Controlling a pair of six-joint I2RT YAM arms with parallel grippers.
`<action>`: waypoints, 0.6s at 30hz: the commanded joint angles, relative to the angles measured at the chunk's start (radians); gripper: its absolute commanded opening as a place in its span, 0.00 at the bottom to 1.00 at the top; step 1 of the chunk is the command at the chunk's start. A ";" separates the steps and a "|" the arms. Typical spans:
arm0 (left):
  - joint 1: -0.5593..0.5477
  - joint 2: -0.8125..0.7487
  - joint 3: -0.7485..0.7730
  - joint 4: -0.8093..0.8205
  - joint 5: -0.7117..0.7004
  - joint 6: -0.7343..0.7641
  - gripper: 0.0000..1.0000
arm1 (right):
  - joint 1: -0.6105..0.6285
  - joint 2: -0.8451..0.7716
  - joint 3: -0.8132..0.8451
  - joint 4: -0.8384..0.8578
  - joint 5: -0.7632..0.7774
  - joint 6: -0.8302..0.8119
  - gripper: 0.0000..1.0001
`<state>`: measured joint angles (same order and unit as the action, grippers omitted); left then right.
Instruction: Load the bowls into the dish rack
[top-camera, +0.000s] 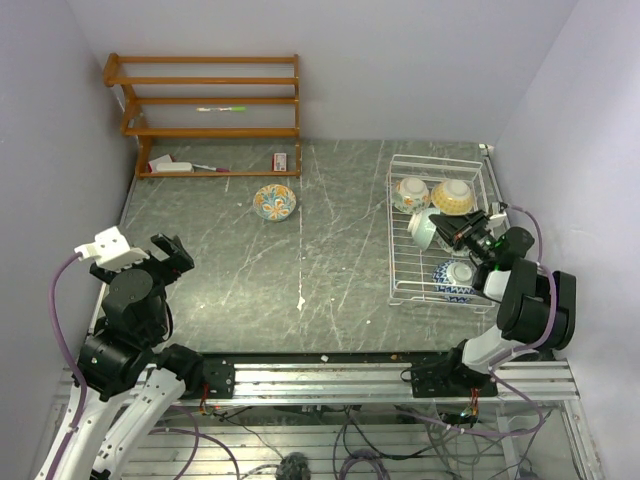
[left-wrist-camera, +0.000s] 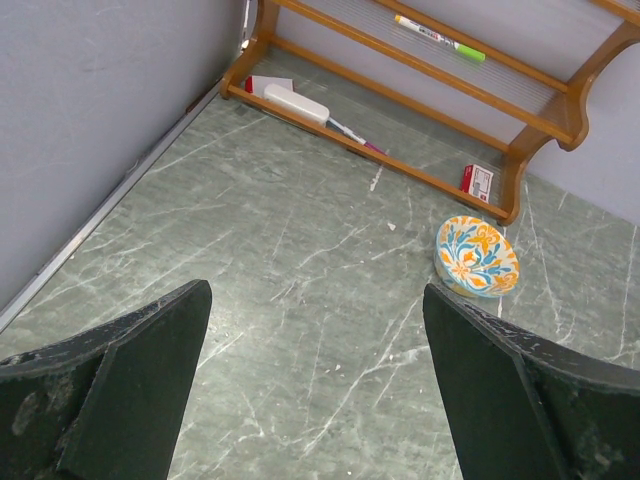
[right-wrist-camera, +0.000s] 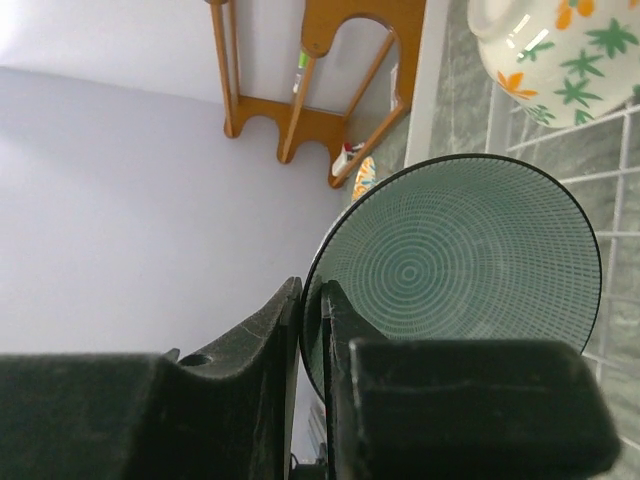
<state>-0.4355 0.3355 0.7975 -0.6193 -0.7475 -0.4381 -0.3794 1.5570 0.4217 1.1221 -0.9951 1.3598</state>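
The white wire dish rack (top-camera: 400, 290) stands at the right of the table. It holds a floral bowl (top-camera: 409, 193), a yellow bowl (top-camera: 453, 196) and a blue-patterned bowl (top-camera: 455, 279). My right gripper (top-camera: 458, 233) is shut on the rim of the pale teal bowl (top-camera: 424, 229), holding it on edge over the rack's middle. In the right wrist view the teal bowl (right-wrist-camera: 460, 270) fills part of the frame, its rim pinched between my fingers (right-wrist-camera: 312, 330). One colourful bowl (top-camera: 274, 202) sits upright on the table, also in the left wrist view (left-wrist-camera: 477, 256). My left gripper (top-camera: 172, 256) is open and empty.
A wooden shelf unit (top-camera: 205, 110) stands at the back left with a marker, a white object and a small red box. Walls close in on the left and right. The floral bowl (right-wrist-camera: 560, 50) lies just beyond the teal one in the right wrist view.
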 joint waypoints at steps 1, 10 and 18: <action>0.007 -0.003 0.004 0.007 -0.023 -0.010 0.98 | 0.028 0.001 0.040 0.183 0.035 0.067 0.13; 0.007 -0.014 0.004 -0.001 -0.032 -0.015 0.98 | 0.105 0.067 0.091 0.126 0.121 0.028 0.12; 0.007 -0.022 0.002 -0.002 -0.035 -0.015 0.98 | 0.126 0.156 0.099 0.149 0.145 0.028 0.12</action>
<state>-0.4355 0.3264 0.7975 -0.6262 -0.7578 -0.4427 -0.2565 1.6814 0.4973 1.2041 -0.8780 1.3899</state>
